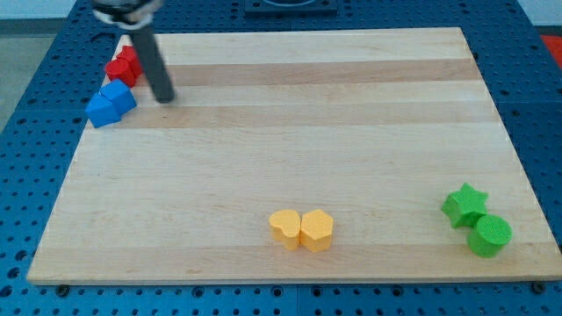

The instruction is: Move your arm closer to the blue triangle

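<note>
Single view only. Camera sat high beyond the wooden board's [290, 132] bottom edge, looking down and across it at a slant. Whole board was framed, blue perforated table [26, 175] showing round it. Moderately near; far edge looked narrower.

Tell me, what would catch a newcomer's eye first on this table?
Probably the dark rod coming down at the view's top left, my tip resting just right of the blue block, with a red block behind it. Then the bright pairs near the bottom: two yellow blocks touching in the middle, and a green star against a green cylinder at right.
</note>
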